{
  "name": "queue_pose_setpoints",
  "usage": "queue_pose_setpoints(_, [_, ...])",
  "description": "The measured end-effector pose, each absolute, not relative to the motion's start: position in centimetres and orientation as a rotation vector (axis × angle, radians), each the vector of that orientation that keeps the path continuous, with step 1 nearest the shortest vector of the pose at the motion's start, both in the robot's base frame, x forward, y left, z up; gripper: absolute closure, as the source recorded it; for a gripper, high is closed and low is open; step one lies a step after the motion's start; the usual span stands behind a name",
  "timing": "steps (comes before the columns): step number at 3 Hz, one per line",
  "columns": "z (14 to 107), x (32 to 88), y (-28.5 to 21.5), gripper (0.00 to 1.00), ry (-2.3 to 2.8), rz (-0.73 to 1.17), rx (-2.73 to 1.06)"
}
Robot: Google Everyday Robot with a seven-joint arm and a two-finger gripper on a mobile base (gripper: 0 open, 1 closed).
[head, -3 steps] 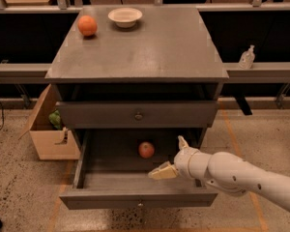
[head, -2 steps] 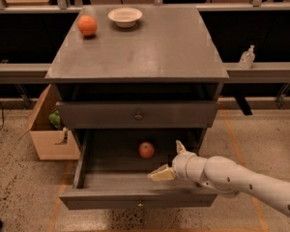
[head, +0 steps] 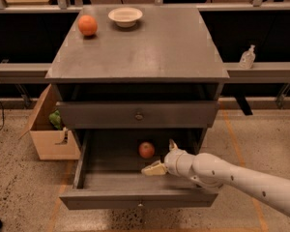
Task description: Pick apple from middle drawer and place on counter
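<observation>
The small red apple (head: 146, 150) lies inside the pulled-out middle drawer (head: 135, 197), the cabinet's lowest one, near its back middle. My gripper (head: 163, 157) reaches into the drawer from the right on a white arm, just right of and slightly in front of the apple. Its two pale fingers (head: 154, 168) are spread apart, one pointing left and one up, and hold nothing. The counter (head: 150, 47) is the broad grey cabinet top above.
An orange fruit (head: 87, 25) and a white bowl (head: 125, 16) sit at the counter's back left. A closed grey drawer front (head: 137, 115) is above the open one. A cardboard box (head: 50, 134) stands on the floor to the left. A bottle (head: 247, 57) stands on the right ledge.
My gripper has moved a little left and further into the drawer, closer to the apple. The apple has not moved.
</observation>
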State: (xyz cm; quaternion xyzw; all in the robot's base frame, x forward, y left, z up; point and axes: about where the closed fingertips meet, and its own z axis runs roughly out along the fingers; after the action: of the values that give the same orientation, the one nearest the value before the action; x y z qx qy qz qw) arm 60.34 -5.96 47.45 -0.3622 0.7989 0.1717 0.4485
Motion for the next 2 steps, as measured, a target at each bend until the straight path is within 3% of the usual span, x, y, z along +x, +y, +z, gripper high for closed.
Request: queue_pose_setpoints(2, [44.9, 64.6, -4.1, 0.00, 1.976, 0.361, -0.913])
